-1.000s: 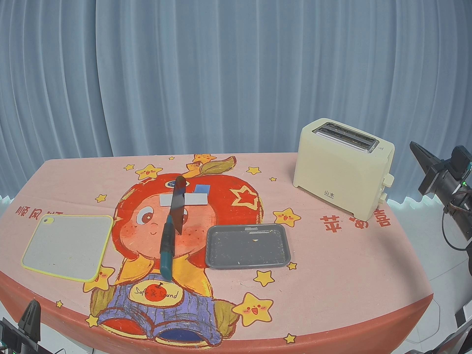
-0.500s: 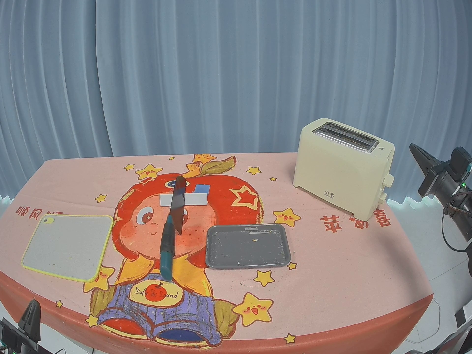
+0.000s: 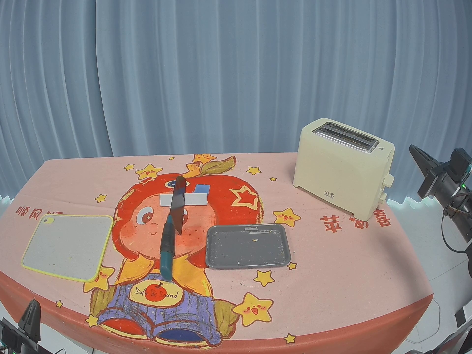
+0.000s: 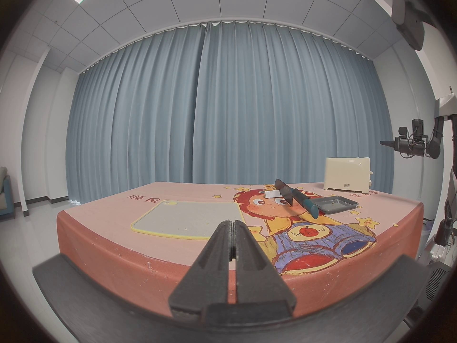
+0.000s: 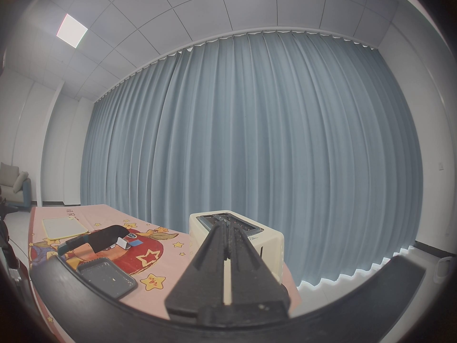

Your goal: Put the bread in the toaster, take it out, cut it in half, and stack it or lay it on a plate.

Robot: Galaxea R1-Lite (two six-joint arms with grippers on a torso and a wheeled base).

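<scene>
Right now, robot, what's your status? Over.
Left gripper shut, just off table's near edge. Right gripper shut, beside toaster. Knife lies between cutting board and grey tray. Path to toaster open.

Matte black hardware is running from wrist to fingertip.
The left gripper and right gripper are each showing wedge-shaped fingers tapering to narrow tips above a broad curved bracket; on the right arm a thin black cable is looping below a small green light.
</scene>
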